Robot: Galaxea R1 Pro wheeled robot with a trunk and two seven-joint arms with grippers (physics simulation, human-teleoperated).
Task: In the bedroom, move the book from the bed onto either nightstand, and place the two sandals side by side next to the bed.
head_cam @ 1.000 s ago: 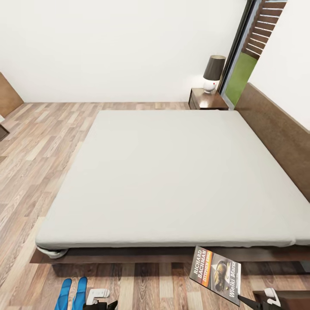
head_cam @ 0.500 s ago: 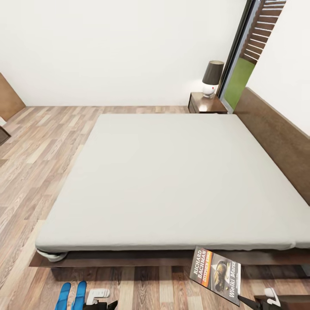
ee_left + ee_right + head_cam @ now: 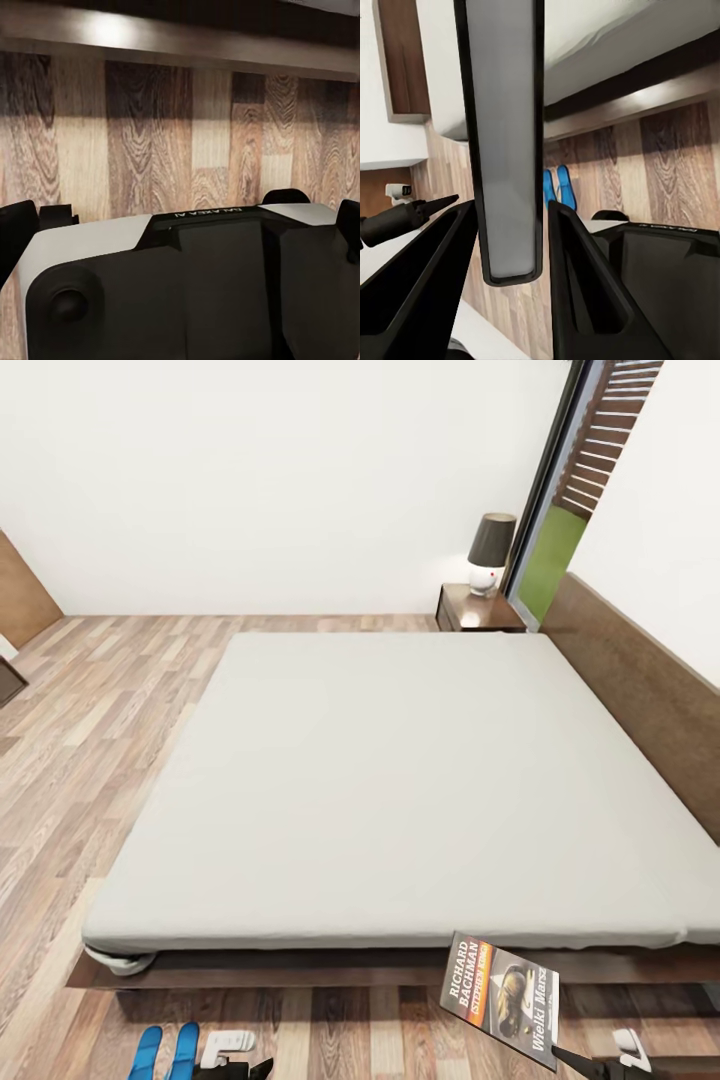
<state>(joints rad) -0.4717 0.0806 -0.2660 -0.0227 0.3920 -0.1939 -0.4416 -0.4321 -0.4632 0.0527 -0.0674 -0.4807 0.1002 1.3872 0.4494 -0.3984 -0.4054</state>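
A wide, flat mattress of smooth pale grey-white material is seen on the bed [image 3: 400,780], carried by a dark brown wooden frame with a tall plank headboard along one side. The floor [image 3: 90,740] is laid in brown wood planks of mixed tone with visible grain. At the far corner of the bed a small, square, dark brown nightstand [image 3: 478,610] is seen, with a white-based lamp [image 3: 490,555] under a dark tapered shade standing on it.

The book [image 3: 500,985], a thin rectangular paperback with a dark cover, an orange band and white lettering, is held tilted in the air in front of the bed's near edge, off the mattress. In the right wrist view its grey page edge [image 3: 502,142] is seen clamped between the two black tapered jaws of the right gripper [image 3: 506,247], which are closed against its covers.

The two sandals [image 3: 165,1052], flat, narrow and bright blue, are lying side by side on the floor just beside the left gripper [image 3: 228,1050] and well apart from the right jaws. Whether the left jaws are open or closed cannot be told.
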